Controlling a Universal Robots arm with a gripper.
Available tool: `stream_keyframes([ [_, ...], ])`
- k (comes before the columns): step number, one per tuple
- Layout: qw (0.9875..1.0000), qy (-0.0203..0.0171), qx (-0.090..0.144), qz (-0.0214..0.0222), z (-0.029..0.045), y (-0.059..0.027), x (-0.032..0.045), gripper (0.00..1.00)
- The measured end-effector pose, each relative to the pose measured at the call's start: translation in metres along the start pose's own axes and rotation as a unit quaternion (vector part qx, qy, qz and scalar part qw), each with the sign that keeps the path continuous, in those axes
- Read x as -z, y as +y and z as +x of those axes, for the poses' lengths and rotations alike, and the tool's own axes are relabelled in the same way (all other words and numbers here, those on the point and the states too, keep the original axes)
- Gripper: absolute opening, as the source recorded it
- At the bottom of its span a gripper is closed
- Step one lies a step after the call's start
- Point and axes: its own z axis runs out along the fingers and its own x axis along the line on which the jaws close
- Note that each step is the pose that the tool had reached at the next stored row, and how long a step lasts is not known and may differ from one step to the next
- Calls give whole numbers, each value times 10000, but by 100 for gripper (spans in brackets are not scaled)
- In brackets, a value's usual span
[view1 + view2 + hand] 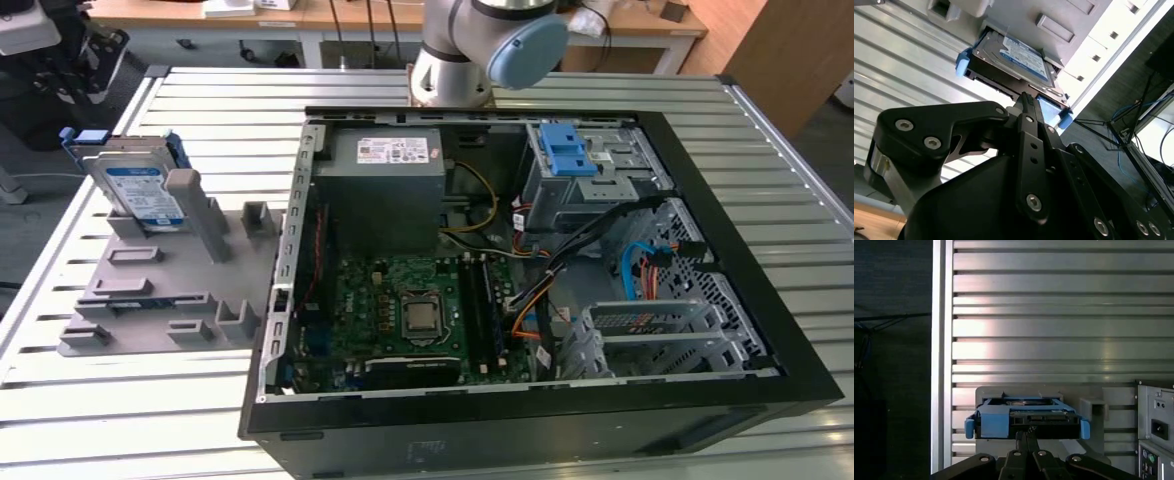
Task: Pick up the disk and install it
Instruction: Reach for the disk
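**Disk on edge in its holder, end effector clenched on nothing**

The disk [140,190] stands on edge in a slot of a grey holder [160,290], at the exterior view's left on the slatted metal desk [200,100]. Its long axis runs roughly upright, leaning slightly. The blue handle end points up and the white-and-blue label faces the near side. A grey post [183,200] of the holder rises just beside the disk and covers part of its edge toward the exterior view's right.

In both wrist views the end effector [1026,432] [1026,96] has its fingers pressed together with nothing between them. It points toward the disk [1026,417] [1014,62] but is apart from it. In the first wrist view the blue carrier's end faces the fingers.

To the exterior view's right of the holder lies the open computer case [534,425], close beside it. Inside, a grey power supply box [387,190] sits at the far side, with the motherboard [414,310] nearer. A metal drive cage [601,185] with a blue latch bracket [563,150] on top stands in the far right corner. Black, orange and blue cables [587,240] cross the space near the cage. The arm [481,50] rises beyond the case's far wall.
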Motion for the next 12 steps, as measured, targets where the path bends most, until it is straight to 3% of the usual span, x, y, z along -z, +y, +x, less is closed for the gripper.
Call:
stream_keyframes([
  [7,10000,0,0,0,173,8,-7,11],
  [12,10000,0,0,0,189,7,-8,11],
])
